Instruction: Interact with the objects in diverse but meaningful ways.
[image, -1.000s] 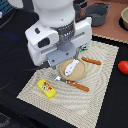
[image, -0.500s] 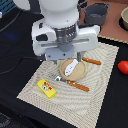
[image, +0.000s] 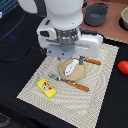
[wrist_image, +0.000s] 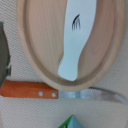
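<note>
A slim white-and-blue fish (image: 71, 66) lies on the round tan plate (image: 79, 75) in the middle of the woven mat. The wrist view shows the fish (wrist_image: 75, 40) lengthwise on the plate (wrist_image: 35, 55). My gripper (image: 65, 54) hangs over the plate's edge on the exterior view's left, and the arm's body hides one of its fingers. One finger appears in the wrist view. A flat yellow box (image: 46, 88) lies on the mat's near left part. The red tomato (image: 123, 66) sits off the mat at the exterior view's right. A green carton corner (wrist_image: 73, 122) peeks into the wrist view.
An orange-handled knife (image: 93, 61) lies beyond the plate and an orange-handled fork (image: 70, 82) in front of it. The wrist view shows the knife (wrist_image: 30, 90) beside the plate. A grey pot (image: 96, 14) and a bowl (image: 125, 17) stand at the back.
The arm has shifted slightly over the plate. The fish, box, cutlery and tomato lie where they were.
</note>
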